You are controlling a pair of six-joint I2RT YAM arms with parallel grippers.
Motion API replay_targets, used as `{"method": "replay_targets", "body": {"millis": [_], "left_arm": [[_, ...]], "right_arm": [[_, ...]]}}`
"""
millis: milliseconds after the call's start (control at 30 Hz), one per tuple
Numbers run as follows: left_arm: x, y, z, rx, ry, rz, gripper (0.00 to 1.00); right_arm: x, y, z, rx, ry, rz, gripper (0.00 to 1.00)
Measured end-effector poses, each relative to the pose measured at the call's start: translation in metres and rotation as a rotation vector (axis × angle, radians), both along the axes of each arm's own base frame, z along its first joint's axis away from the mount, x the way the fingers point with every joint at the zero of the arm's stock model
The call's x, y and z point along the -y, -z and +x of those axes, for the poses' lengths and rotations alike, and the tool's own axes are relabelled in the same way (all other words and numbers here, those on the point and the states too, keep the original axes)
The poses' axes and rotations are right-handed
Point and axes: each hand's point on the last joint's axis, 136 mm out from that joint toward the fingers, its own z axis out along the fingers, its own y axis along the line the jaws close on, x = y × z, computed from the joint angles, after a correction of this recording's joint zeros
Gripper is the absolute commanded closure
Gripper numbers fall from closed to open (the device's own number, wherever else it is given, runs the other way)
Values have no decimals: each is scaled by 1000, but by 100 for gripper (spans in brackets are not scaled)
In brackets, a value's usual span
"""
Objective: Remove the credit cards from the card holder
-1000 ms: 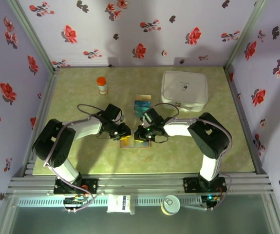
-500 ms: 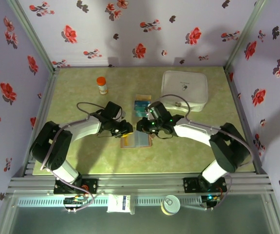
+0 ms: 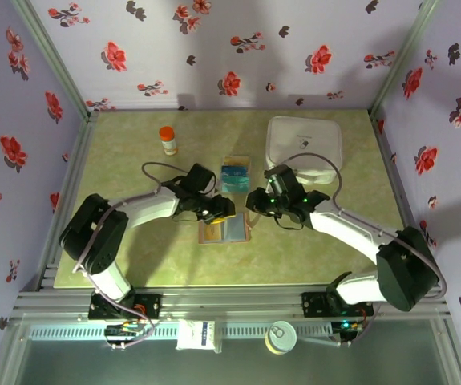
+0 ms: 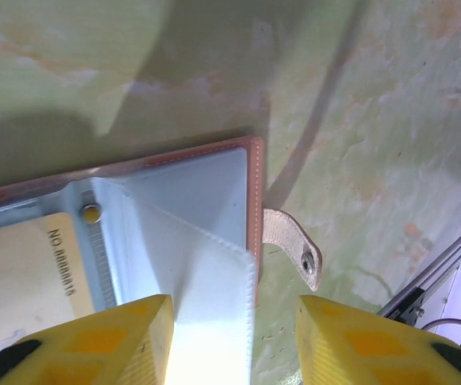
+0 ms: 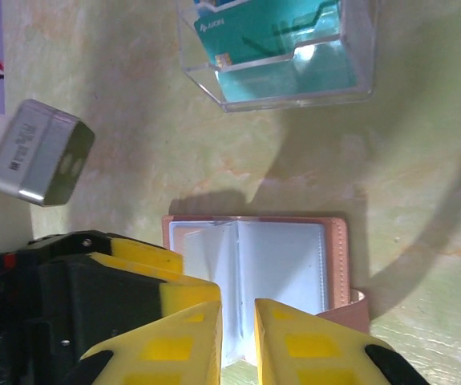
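Card holder (image 3: 226, 231) lying open on the desk (image 3: 134, 249) in the middle, clear box (image 5: 358, 64) just on its far side with teal credit cards (image 5: 278, 48) inside, pale yellow card (image 4: 22, 265) in a see-through pocket, left gripper (image 4: 230, 309) with jaws apart around a pocket page, right gripper (image 5: 238, 309) above the holder with jaws almost together, nothing seen between them

Pale lilac walls (image 3: 214, 48), red flower print; mottled green tabletop (image 3: 134, 265); aluminium rail (image 3: 230, 301) along near edge.
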Motion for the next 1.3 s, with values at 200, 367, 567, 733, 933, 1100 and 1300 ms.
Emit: {"method": "replay_targets", "body": {"millis": [200, 367, 567, 733, 933, 1100, 1300], "left_arm": [[15, 12, -2, -24, 22, 12, 51], [26, 19, -4, -28, 41, 14, 49], [27, 26, -5, -37, 44, 22, 49], [28, 28, -5, -38, 44, 23, 49], [26, 26, -4, -35, 42, 26, 49], [18, 6, 3, 0, 19, 9, 50], [-16, -19, 16, 58, -57, -21, 52]], "right_arm": [[9, -4, -2, 9, 20, -6, 79], [11, -2, -4, 5, 22, -11, 78], [11, -1, -4, 5, 22, -11, 78], [11, -1, -4, 4, 20, -9, 78], [8, -2, -6, -2, 8, 2, 78], [1, 5, -6, -22, -12, 11, 78], [-16, 25, -12, -77, -62, -13, 78]]}}
